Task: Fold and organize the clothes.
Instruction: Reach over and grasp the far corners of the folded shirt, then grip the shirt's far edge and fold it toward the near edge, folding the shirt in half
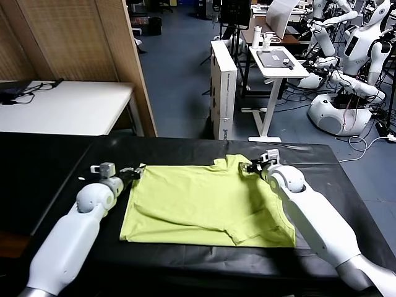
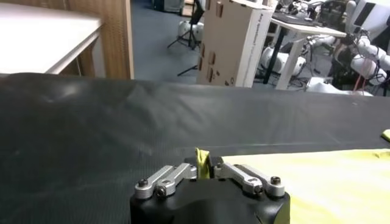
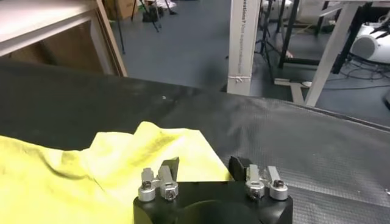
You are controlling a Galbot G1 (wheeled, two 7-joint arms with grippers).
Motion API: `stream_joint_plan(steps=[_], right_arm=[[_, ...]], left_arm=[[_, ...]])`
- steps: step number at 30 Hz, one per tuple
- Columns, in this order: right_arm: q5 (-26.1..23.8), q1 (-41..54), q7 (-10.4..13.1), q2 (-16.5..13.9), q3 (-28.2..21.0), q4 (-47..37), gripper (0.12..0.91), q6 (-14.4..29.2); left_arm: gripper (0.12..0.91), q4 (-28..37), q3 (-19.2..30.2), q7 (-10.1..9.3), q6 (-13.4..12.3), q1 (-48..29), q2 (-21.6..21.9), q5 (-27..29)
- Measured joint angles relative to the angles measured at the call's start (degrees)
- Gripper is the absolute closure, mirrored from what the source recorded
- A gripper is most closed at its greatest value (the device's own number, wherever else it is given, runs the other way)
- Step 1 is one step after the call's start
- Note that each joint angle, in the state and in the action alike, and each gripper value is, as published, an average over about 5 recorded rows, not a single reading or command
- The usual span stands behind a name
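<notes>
The black table carries everything, its near edge running just in front of the robot's body. On it lies the T-shirt, lime yellow-green, spread mostly flat across the middle of the table. Its near hem lies parallel to the near edge and a little back from it, with a soft crease running across the cloth and a folded-over wrinkle toward the near right corner of the shirt.

Both white arms reach forward over the table, one along each side of the shirt. The left gripper sits at the shirt's far left corner, its jaws pinched narrow on a small raised tuck of yellow fabric; the left wrist view shows that sliver of cloth standing up between the two metal finger links. The right gripper sits at the shirt's far right corner, where the cloth bunches up into a small peak. Its jaws are open at the fabric edge, and in the right wrist view the yellow cloth runs in under the fingers.

Beyond the shirt, a bare strip of black surface runs to the table's far edge. Farther off stand a white table on the left, a wooden panel, a tall white carton, a small white standing desk, and other white robots at the far right.
</notes>
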Motion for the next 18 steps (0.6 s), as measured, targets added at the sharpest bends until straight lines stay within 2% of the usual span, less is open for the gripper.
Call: stream_joint_plan(steps=[9,18], right_arm=[[2.1,-2.1,0.2,-1.8,2.2,4.7,0.885,1.3],[4.1,-7.8,0.2,-5.8,6.9,14.8,0.885,0.8]], left_arm=[[0.883,-2.6,-1.8,-0.54,-0.3,2.0,0.2,-0.3],[0.883,-12.7,-6.2,-1.10,0.1,8.7,2.2,-1.9]])
